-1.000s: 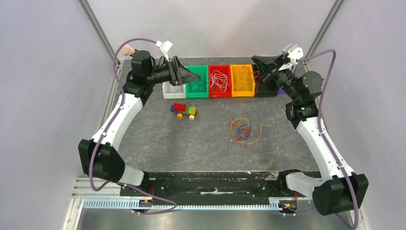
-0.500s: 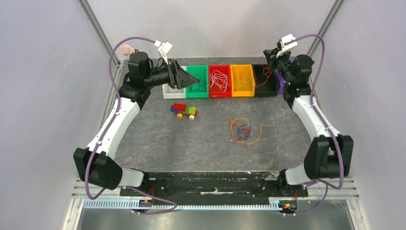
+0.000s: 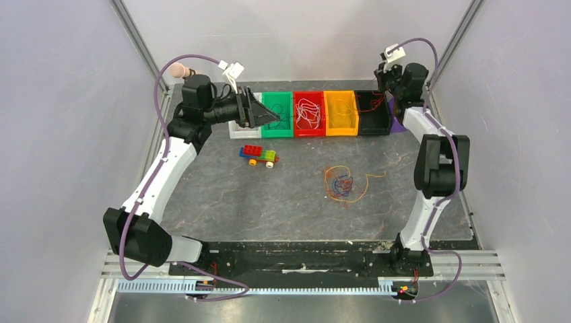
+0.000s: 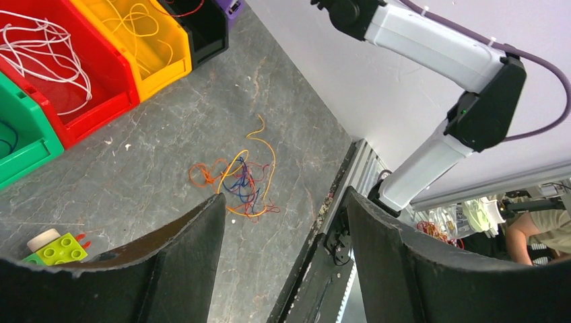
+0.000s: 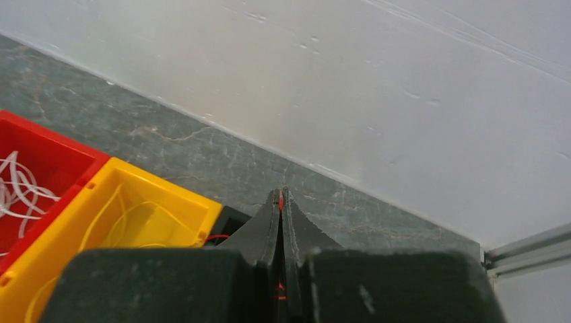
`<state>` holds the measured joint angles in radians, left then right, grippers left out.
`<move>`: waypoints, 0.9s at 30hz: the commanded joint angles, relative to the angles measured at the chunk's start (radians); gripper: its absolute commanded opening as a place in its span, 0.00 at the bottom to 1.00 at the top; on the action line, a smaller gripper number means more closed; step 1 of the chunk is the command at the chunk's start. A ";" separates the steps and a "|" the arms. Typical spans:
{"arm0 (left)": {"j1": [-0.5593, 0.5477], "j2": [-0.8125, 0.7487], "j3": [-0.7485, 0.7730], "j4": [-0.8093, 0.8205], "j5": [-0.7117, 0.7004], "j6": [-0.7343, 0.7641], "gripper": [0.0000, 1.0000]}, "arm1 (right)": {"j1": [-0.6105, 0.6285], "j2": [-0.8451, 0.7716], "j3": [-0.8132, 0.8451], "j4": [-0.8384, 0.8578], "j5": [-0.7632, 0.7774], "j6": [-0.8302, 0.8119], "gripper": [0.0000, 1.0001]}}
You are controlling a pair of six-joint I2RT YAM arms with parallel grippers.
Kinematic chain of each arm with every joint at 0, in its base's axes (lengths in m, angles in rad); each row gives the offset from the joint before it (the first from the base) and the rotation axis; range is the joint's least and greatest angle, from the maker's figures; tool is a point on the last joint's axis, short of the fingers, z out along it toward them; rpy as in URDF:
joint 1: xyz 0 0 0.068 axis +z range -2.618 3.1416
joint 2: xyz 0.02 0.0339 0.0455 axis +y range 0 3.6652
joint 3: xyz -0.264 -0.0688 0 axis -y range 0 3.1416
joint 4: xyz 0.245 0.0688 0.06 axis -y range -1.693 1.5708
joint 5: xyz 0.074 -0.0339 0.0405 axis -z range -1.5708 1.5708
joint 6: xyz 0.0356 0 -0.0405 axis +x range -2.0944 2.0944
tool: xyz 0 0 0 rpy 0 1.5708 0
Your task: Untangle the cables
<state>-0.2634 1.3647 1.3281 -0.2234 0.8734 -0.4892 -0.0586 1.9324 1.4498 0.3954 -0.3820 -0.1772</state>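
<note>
Red cable (image 5: 281,200) mostly hidden inside closed right pincer (image 5: 281,192); black bin (image 5: 232,217) largely behind pincer; toy brick (image 4: 57,247) partly covered.

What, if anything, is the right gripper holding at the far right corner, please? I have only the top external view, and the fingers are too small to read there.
Observer: In the right wrist view the right gripper is shut on a thin red cable, which shows as a red line in the seam between the closed fingers.
Operator: Thank you. Could you also tell me whether the left gripper is open or closed?
Observer: It is open. In the left wrist view the left gripper has its fingers wide apart with nothing between them, and the bare table shows through the gap.
</note>
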 commanded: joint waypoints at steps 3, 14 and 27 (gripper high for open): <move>0.003 -0.018 -0.007 -0.019 -0.013 0.060 0.73 | -0.006 0.125 0.162 0.072 -0.021 -0.115 0.00; 0.003 0.001 -0.007 -0.028 -0.014 0.068 0.73 | -0.021 0.164 0.124 0.178 0.016 -0.348 0.00; 0.003 0.015 -0.023 0.034 -0.008 0.008 0.73 | -0.053 0.049 -0.054 0.226 -0.075 -0.472 0.00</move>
<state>-0.2630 1.3785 1.3098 -0.2344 0.8654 -0.4648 -0.1314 2.0453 1.4006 0.5423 -0.4240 -0.6296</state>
